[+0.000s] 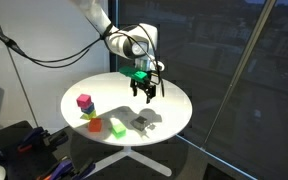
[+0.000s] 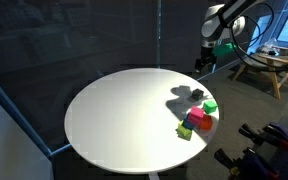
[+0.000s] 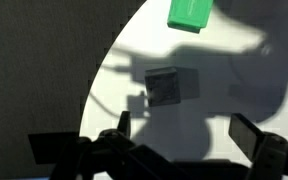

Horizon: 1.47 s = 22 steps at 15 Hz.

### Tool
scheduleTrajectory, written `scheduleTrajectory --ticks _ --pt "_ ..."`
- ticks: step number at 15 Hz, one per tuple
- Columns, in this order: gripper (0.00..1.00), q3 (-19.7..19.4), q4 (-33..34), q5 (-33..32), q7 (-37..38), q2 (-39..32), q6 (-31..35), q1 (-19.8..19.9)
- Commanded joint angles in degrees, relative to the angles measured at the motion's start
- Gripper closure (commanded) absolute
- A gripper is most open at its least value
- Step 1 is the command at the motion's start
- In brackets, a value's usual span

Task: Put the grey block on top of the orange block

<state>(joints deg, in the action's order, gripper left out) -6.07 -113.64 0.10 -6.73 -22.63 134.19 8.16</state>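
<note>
The grey block [image 1: 141, 122] lies on the round white table [image 1: 169, 105], in the arm's shadow. It also shows in the other exterior view [image 2: 197, 95] and in the wrist view [image 3: 171, 86]. My gripper [image 1: 144, 92] hangs open and empty in the air above it; it is also seen in the other exterior view [image 2: 201, 66], and in the wrist view [image 3: 184, 130] both fingers stand apart with the block beyond them. The orange block [image 1: 95, 125] sits near the table edge, apart from the grey one, and shows beside a magenta cube in the other exterior view [image 2: 206, 122].
A green cube [image 1: 117, 127] lies between the grey and orange blocks and shows in the wrist view [image 3: 190, 12]. A magenta cube [image 1: 84, 101] and a yellow cube [image 2: 184, 131] sit near the orange block. A glass wall stands behind the table [image 2: 104, 110].
</note>
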Motion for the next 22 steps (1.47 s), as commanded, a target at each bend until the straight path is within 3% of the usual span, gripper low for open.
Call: scheduleTrajectory --ticks 1,6,22 --pt "0.00 -0.1 1.3 -0.9 -1.6 -2.8 4.0 1.0" --pt "0.00 0.7 0.4 -0.1 -2.6 -5.4 9.9 1.7" --pt "0.00 0.9 0.1 -0.5 -0.9 -7.9 10.2 0.8"
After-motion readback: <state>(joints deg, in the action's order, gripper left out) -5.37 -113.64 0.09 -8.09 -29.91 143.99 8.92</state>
